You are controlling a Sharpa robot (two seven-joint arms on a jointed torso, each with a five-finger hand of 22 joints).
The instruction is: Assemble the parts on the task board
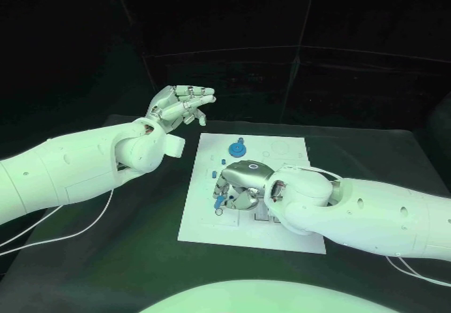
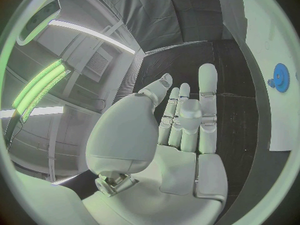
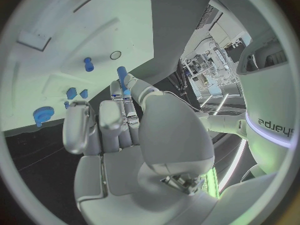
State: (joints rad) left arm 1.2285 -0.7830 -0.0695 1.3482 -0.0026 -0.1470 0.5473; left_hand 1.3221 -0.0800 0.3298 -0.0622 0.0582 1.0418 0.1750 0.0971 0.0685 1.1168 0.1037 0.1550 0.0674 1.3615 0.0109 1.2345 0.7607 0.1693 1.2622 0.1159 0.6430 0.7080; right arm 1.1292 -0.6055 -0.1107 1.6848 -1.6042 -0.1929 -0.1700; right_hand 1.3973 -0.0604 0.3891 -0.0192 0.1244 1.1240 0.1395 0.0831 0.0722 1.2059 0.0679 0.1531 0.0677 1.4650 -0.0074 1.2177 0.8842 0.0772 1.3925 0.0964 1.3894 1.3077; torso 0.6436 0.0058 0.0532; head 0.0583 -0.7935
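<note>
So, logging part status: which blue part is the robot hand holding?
The blue peg pinched in the right robot hand; the blue gear and other pieces lie untouched on the board.

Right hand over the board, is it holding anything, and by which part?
The right hand pinches a small blue peg by its upper end between fingertips, above the task board. The left hand holds nothing.

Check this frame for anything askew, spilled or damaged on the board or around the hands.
Nothing stands out. The task board lies flat on the table, and the blue gear and small blue parts sit on it. The right hand pinches a blue peg over the board; the left hand is raised, holding nothing.
</note>
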